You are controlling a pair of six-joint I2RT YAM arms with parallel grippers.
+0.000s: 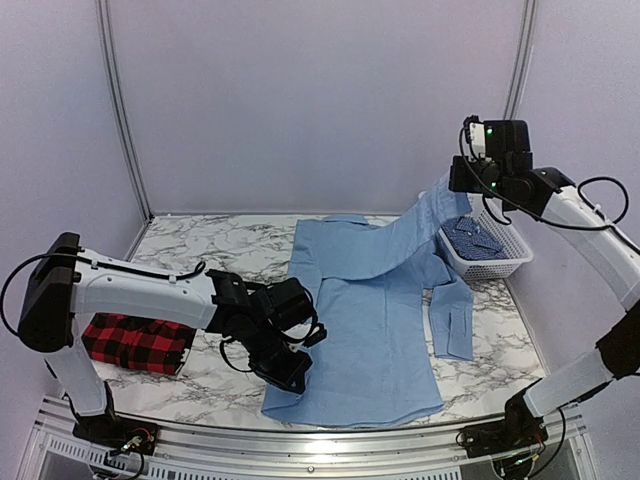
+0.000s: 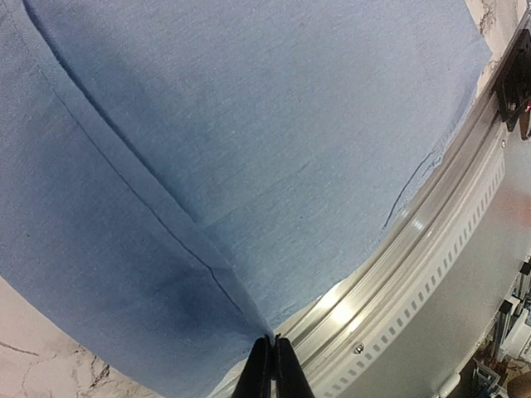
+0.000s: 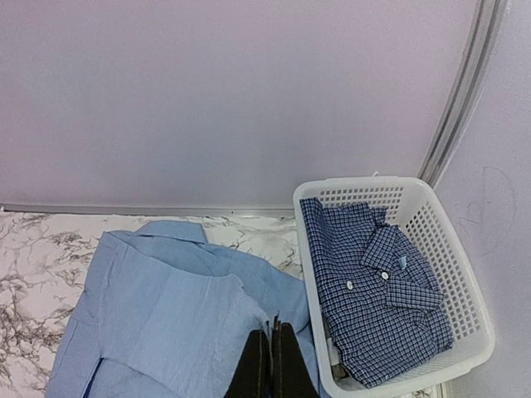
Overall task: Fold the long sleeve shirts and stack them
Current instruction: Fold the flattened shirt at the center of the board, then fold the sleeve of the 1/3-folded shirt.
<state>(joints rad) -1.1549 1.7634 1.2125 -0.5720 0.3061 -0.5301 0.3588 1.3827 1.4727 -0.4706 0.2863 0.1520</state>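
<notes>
Light blue shirt (image 1: 370, 330) lies flat on the table (image 1: 200, 255), collar at the far side and hem toward the arm bases. It is spread out ready for folding.

The right pincer (image 3: 273, 327) is pressed together on the shirt's sleeve (image 1: 410, 235). It is raised high, so the sleeve runs taut from the shoulder up to the tips. Probably lifted so it clears the body panel and can be carried across it for the sleeve fold. Below and behind this pincer is the rest of the shirt. Just to its right is a white basket (image 3: 465, 274) with a blue checked shirt (image 3: 373, 298) in it, not touching the tips.

The left pincer (image 2: 272, 344) is low at the near left hem corner with its tips closed. The cloth edge and a fold crease run right into them, so it looks like it's pinching the hem corner. Likely an anchor, so the body doesn't drag while the sleeve is pulled. The shirt spreads ahead of this pincer, and the metal rail (image 2: 398, 249) at the table edge sits just to its right.

The red-and-black plaid shirt (image 1: 135, 343) is folded into a compact block well behind the left pincer, under that arm. Judged to be already done and serving as the stack base.

Risk: the hem corner slipping out if the sleeve is pulled hard.
</notes>
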